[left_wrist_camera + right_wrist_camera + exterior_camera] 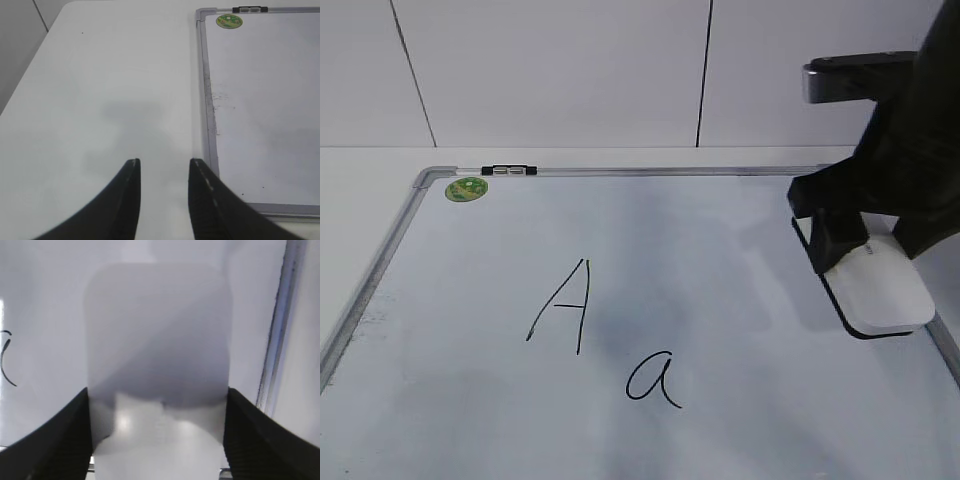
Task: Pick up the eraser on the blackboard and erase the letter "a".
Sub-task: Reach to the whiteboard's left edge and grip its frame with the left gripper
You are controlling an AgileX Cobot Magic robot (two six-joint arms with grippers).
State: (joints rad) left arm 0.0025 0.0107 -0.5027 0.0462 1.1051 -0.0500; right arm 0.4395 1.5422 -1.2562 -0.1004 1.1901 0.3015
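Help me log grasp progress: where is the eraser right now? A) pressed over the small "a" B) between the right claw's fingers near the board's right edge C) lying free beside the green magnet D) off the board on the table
B: the eraser sits between the right claw's fingers by the board's right frame, away from the "a".

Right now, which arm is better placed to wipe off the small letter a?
The right. Its gripper straddles the eraser on the blackboard, right of the letter "a". The left gripper is empty over bare table beyond the board's left edge.
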